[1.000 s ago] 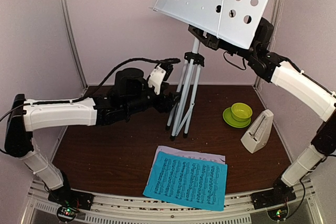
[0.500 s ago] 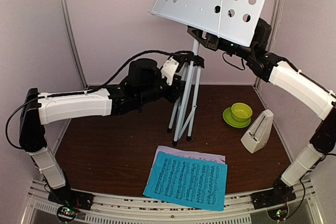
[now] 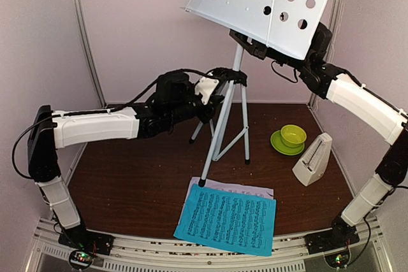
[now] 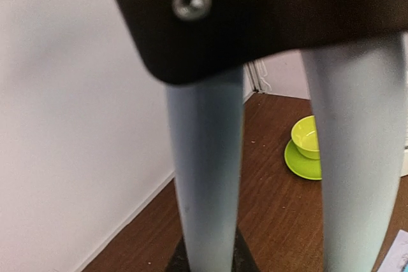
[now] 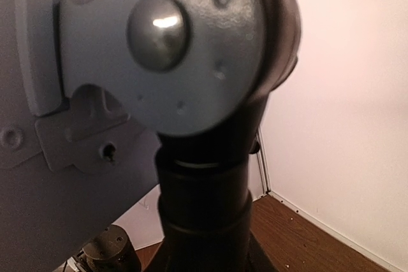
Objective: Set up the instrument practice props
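Right gripper (image 3: 255, 48) clamps music stand (image 3: 237, 68) | left gripper (image 3: 222, 87): clamps music stand too

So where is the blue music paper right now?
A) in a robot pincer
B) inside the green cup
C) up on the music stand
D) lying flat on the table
D: the blue sheet lies flat on the table near the front edge, on top of the lilac sheet, not up on the music stand.
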